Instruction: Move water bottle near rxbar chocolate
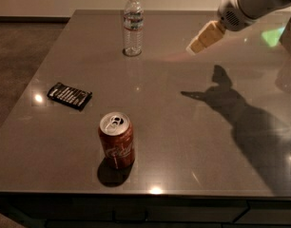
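Observation:
The water bottle (133, 24), clear with a white cap and a pale label band, stands upright at the far middle of the dark table (183, 141). The rxbar chocolate (69, 96), a flat black wrapper with white lettering, lies at the left of the table. My gripper (198, 42) hangs in the air at the upper right, to the right of the bottle and apart from it, with nothing seen in it. Its pale tip points down and to the left.
A red soda can (116, 140) stands upright near the table's front edge, in front of the bar. The arm's shadow (231, 108) falls across the right half of the table. Brown floor shows at the left.

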Available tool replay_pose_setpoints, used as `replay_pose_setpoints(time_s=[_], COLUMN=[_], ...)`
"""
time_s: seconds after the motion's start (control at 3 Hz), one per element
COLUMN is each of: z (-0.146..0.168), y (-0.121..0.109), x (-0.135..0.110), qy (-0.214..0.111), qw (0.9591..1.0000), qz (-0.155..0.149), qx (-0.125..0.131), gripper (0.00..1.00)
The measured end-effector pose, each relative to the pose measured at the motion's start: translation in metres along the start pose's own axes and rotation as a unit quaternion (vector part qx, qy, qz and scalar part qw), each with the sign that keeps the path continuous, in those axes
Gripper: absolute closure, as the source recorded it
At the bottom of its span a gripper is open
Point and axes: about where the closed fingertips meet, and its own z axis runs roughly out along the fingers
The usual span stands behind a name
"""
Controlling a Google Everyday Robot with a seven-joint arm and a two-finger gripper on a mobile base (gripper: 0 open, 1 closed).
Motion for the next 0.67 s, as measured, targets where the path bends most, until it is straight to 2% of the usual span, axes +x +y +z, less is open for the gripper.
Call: replay_pose_setpoints(time_s=[0.33,0.67], z=[0.027,0.063], y=[-0.011,-0.014], x=[-0.016,-0.047], qy=[-0.032,-0.067], qw=[0.9993,0.9971], qz=[0.018,0.032], qx=[0.003,-0.012], gripper=[0.00,0.00])
